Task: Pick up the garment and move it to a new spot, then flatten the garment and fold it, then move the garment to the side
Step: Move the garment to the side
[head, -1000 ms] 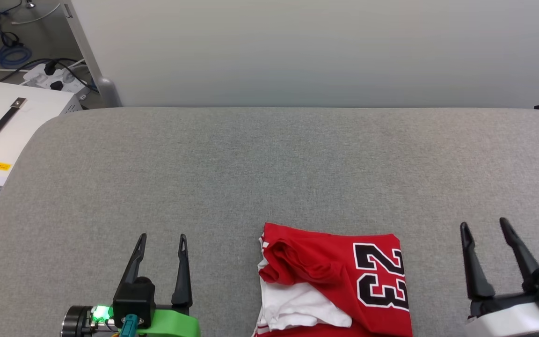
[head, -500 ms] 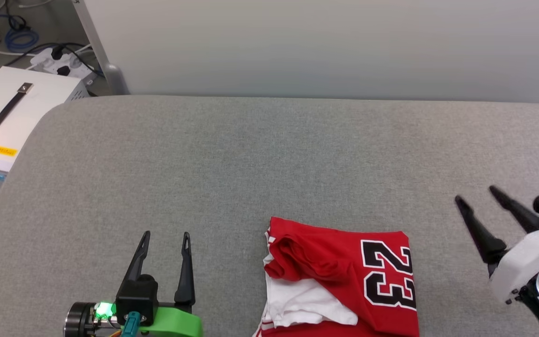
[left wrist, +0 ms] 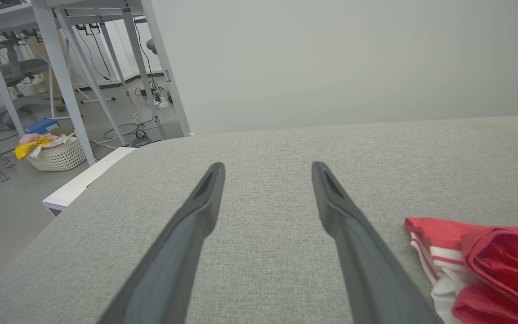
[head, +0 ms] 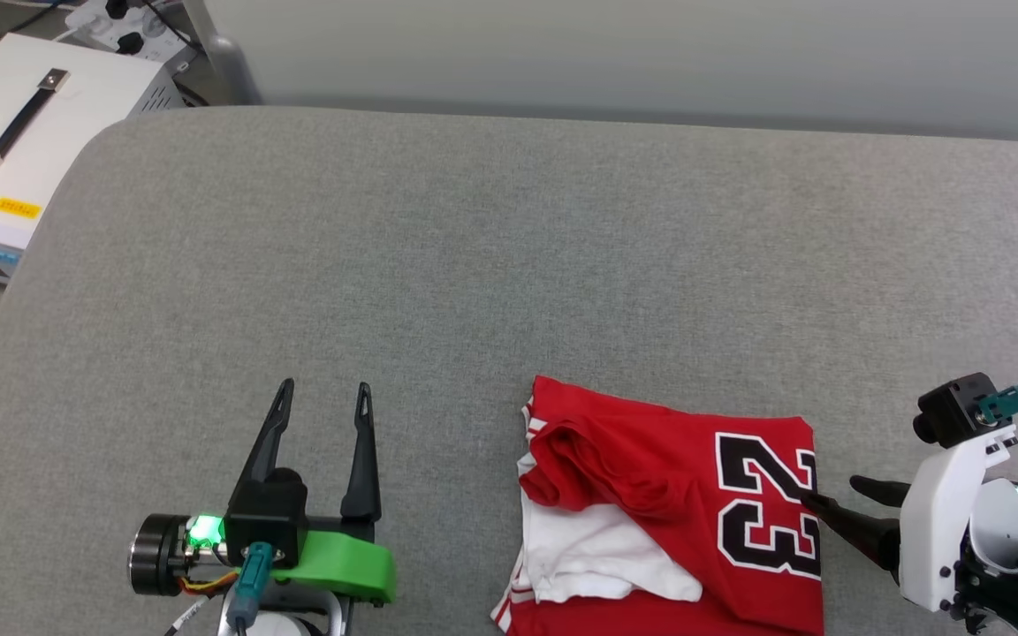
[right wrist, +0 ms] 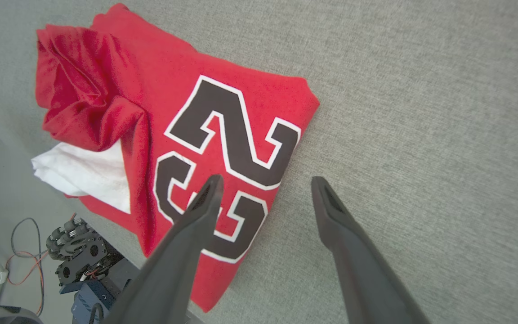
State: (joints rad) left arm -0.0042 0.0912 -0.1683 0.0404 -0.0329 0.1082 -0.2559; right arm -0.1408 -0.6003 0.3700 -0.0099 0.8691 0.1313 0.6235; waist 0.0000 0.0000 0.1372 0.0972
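Note:
The garment point(head: 650, 495), a red jersey with a black "23" and a white sleeve showing, lies loosely folded at the near edge of the grey padded table point(head: 509, 265). My right gripper point(head: 830, 488) points left at the garment's right edge and is open. In the right wrist view the right gripper point(right wrist: 265, 178) straddles that edge: one finger is over the "23" on the garment point(right wrist: 223, 130), the other over bare table. My left gripper point(head: 325, 386) stands open and empty to the left of the garment. The left wrist view has the left gripper point(left wrist: 268, 165) over bare table, with the garment point(left wrist: 488, 265) at the lower right.
A white box with a black handle point(head: 23, 141) sits off the table's left side, with a power strip behind it. A pale wall runs along the far edge. A basket of clothes point(left wrist: 56, 153) and desk legs stand on the floor. My wheeled base point(right wrist: 74, 256) shows below the near edge.
The head camera has tilted down. My right gripper has swung from pointing up at the far right to pointing left at the garment's right edge. The left gripper and garment stay put.

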